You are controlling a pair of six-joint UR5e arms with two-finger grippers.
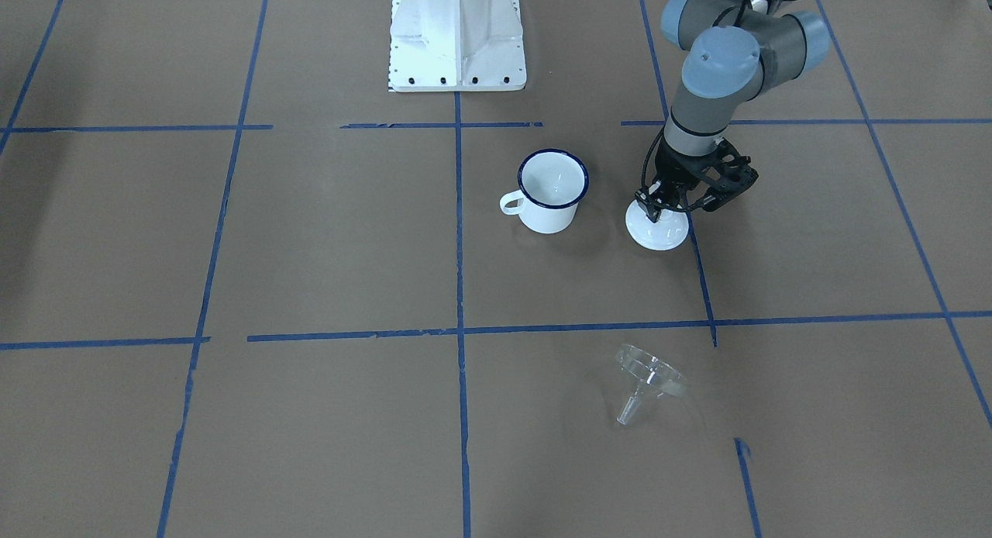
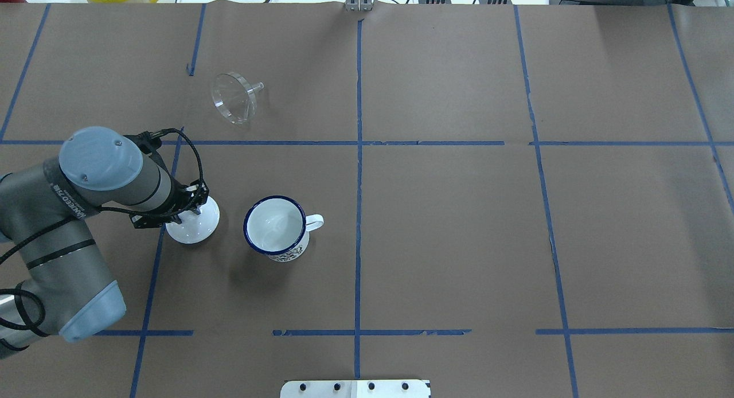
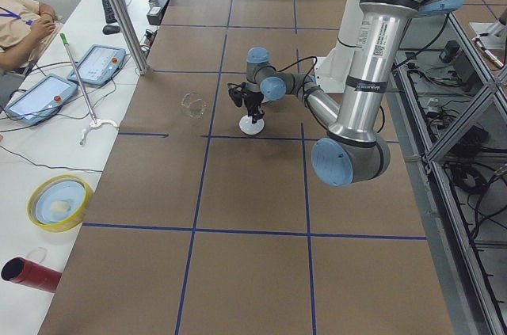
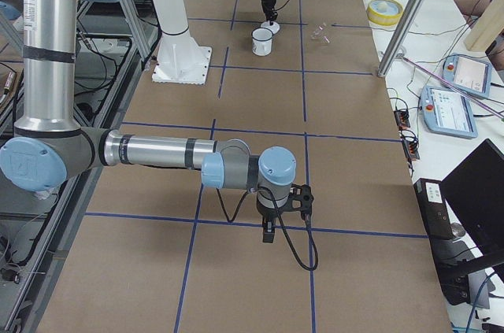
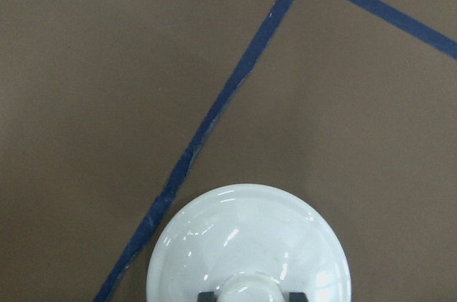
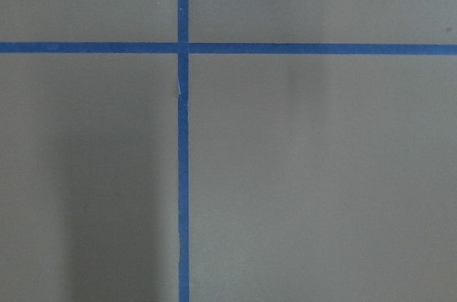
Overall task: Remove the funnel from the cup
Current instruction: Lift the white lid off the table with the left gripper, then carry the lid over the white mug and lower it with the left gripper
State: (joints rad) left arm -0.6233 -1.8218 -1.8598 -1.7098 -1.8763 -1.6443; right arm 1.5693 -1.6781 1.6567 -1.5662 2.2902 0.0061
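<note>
Grips the white lid's [image 1: 663,234] knob in the left gripper's [image 1: 656,209] jaws, lid down on the worktop [image 1: 310,236] just beside the empty cup [image 1: 547,217]. Shows the funnel [image 1: 649,372] lying on its side well apart, seemingly already out. Calls for easing off straight upward. Cannot tell the right gripper's [image 4: 268,234] jaws.

A white lid [image 1: 665,239] with a round knob lies knob-up on the table [image 2: 459,226], just beside 1 line of the blue tape [image 2: 358,186] grid that crosses the brown paper cover. On the white bench along the table's far side are 2 tablets [image 3: 40,99], a yellow-rimmed dish [image 3: 59,202] and a red cylinder [image 3: 30,274] standing upright. A metal post [image 3: 119,14] rises near the tablets. A person's arm [image 3: 20,22] shows at the corner.
</note>
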